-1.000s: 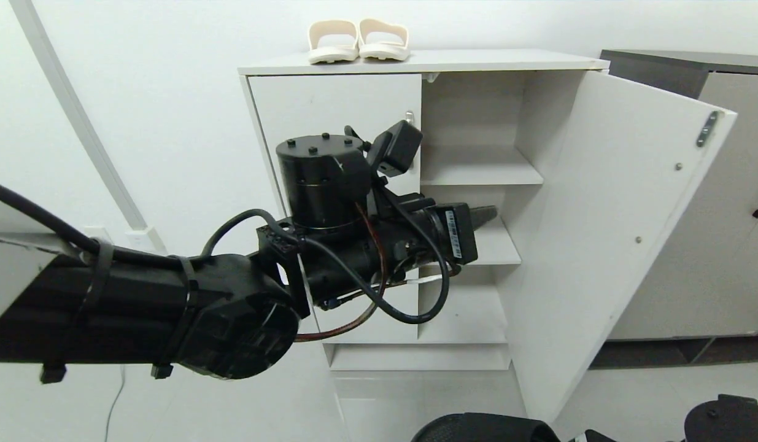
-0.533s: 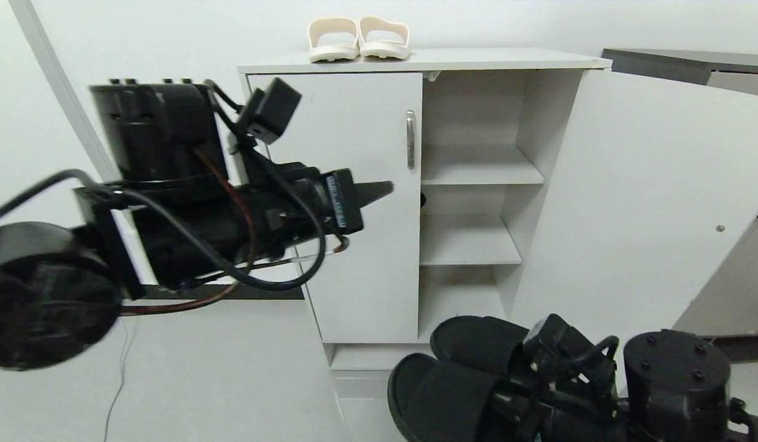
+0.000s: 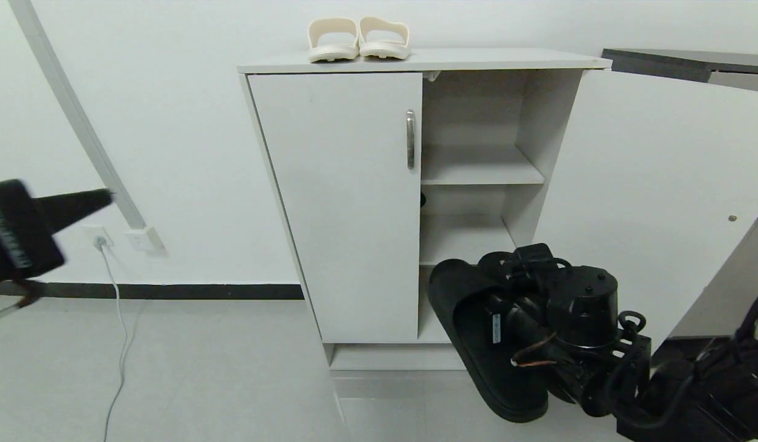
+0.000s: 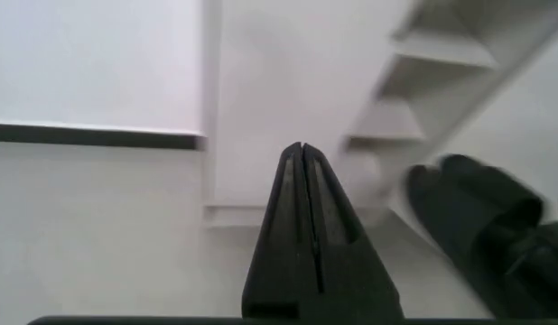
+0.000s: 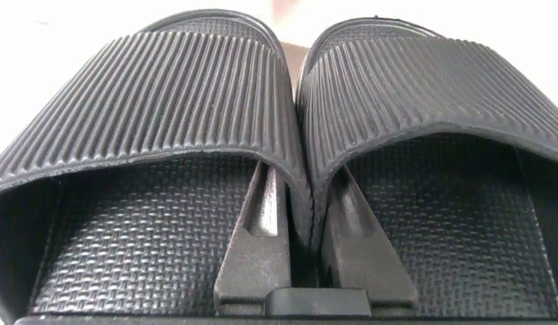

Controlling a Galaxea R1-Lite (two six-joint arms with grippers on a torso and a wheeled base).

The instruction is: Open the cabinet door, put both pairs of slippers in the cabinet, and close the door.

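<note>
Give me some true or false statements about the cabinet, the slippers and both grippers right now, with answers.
1. The pair of cream slippers sits on top of the white cabinet. True.
2. The cabinet's right door is closed. False: it stands wide open.
3. The right gripper is shut on the pair of black ribbed slippers. True.
4. The black slippers are inside the cabinet. False: they are held in front of it.
5. The left gripper is shut and empty. True.

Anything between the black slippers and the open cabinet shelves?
Nothing: in the head view the stretch from the black slippers to the shelves looks bare.
</note>
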